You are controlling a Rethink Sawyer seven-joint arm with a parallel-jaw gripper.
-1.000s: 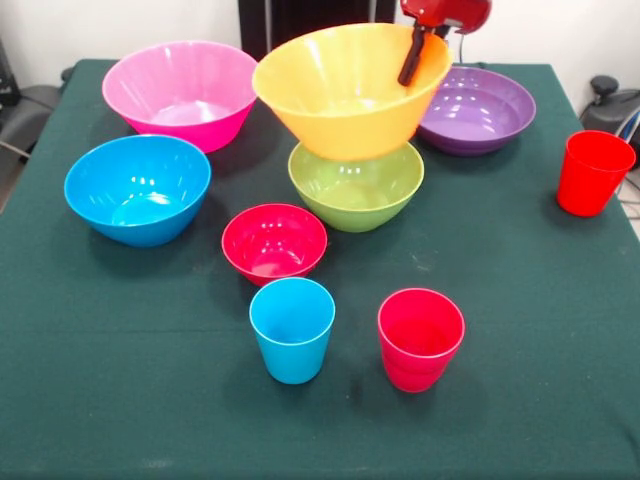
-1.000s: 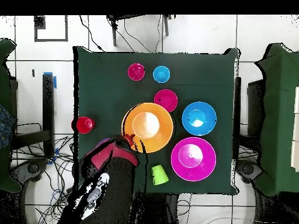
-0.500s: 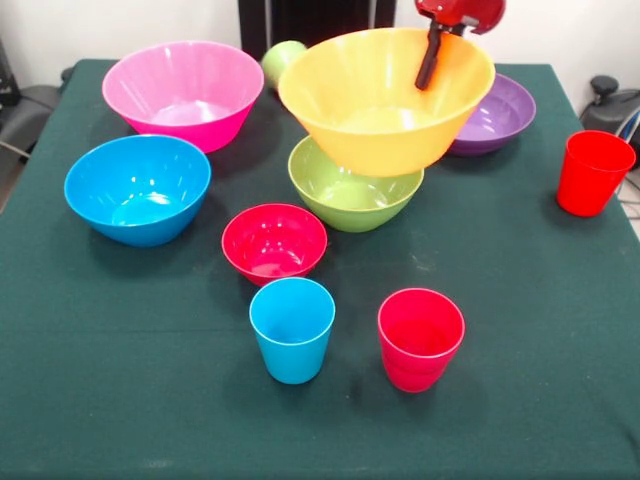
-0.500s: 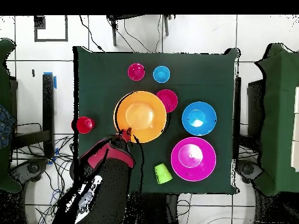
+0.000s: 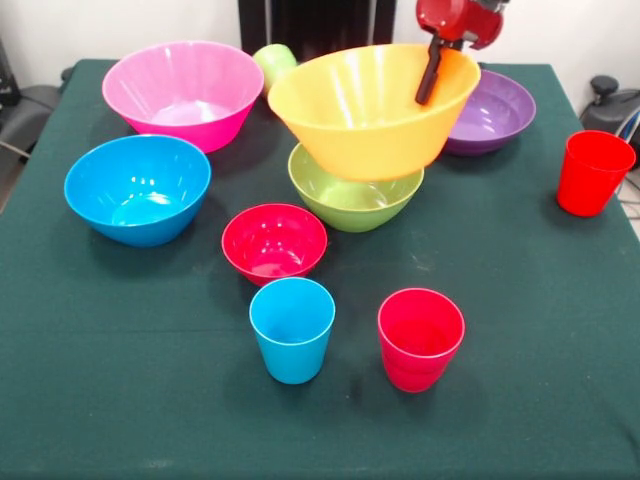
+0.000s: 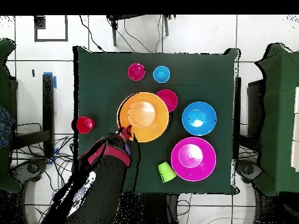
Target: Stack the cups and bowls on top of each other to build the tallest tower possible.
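No tower stands yet: every piece sits singly on the green bench (image 5: 560, 330) except the big orange bowl (image 5: 365, 115), which hangs tilted in the air above the lime green bowl (image 5: 352, 197), its rim pinched by the end effector (image 5: 432, 70), one dark finger showing inside the wall. I judge the work to be at its first stacking move, with the orange bowl on its way to a partner and everything else left to pile. The big pink bowl (image 5: 180, 90) rests near a back corner of the bench, with the lime green cup (image 5: 273, 62) lying on its side just beside it at the back edge. The purple bowl (image 5: 490, 110) sits toward the opposite back corner, partly hidden by the orange one. The medium blue bowl (image 5: 138, 187) stands toward one side edge, and the small red bowl (image 5: 274, 243) sits mid-bench just in front of the green bowl. The sky blue cup (image 5: 292, 328) and a red cup (image 5: 420, 338) stand upright side by side toward the front edge, slightly apart, and the second red cup (image 5: 593, 172) stands alone by the other side edge. All the bowls and upright cups that show their insides look empty, though the orange bowl covers most of the green bowl's interior.
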